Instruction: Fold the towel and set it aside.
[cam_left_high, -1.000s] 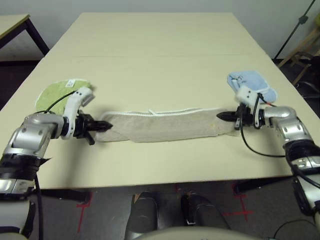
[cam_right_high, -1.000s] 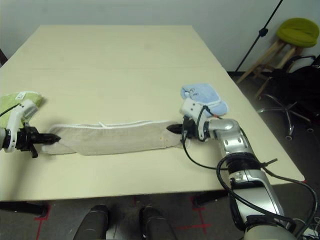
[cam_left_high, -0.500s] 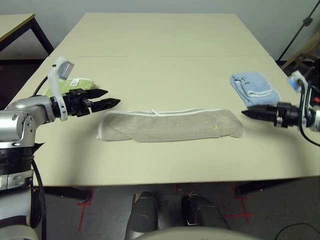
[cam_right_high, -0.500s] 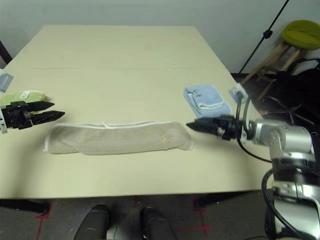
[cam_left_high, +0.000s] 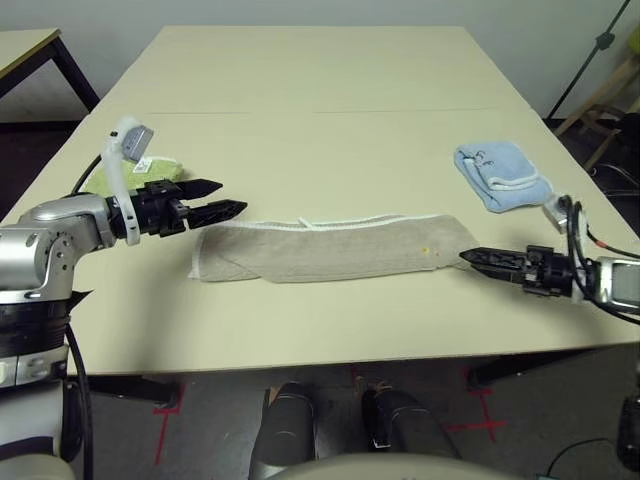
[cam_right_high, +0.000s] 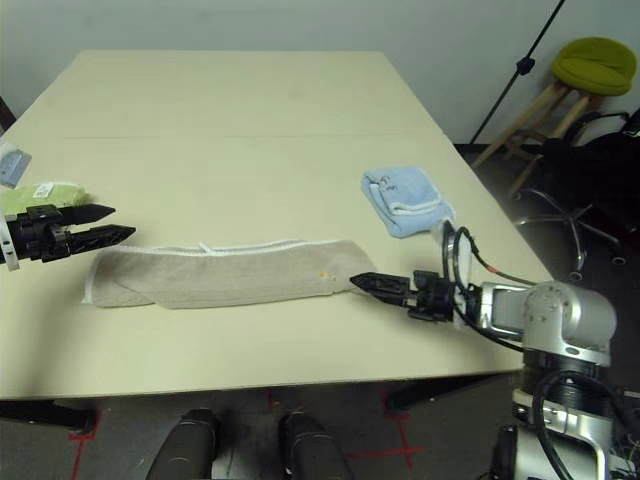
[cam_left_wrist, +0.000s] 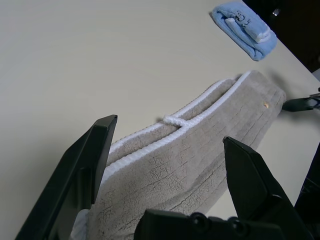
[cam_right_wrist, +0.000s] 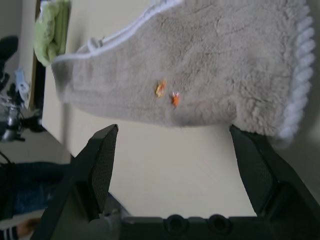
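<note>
The towel (cam_left_high: 330, 250) lies as a long, narrow folded strip of beige-grey terry cloth with white edging across the near part of the table (cam_left_high: 320, 90). My left gripper (cam_left_high: 232, 198) is open and hovers just above and to the left of the strip's left end, holding nothing. In the left wrist view the towel (cam_left_wrist: 200, 160) stretches away between the spread fingers. My right gripper (cam_left_high: 480, 260) is open, low at the strip's right end. The right wrist view has a small orange mark on the towel (cam_right_wrist: 200, 65) ahead of the wide jaws.
A green folded cloth (cam_left_high: 125, 175) lies behind my left gripper near the table's left edge. A light blue folded cloth (cam_left_high: 500, 175) lies at the right, beyond the towel's right end. A stool with a green cushion (cam_right_high: 595, 62) and a stand are off the table to the right.
Both grippers opened and let go of the towel's ends. The left one lifted. The right one swung out, then came back low to the right end.
</note>
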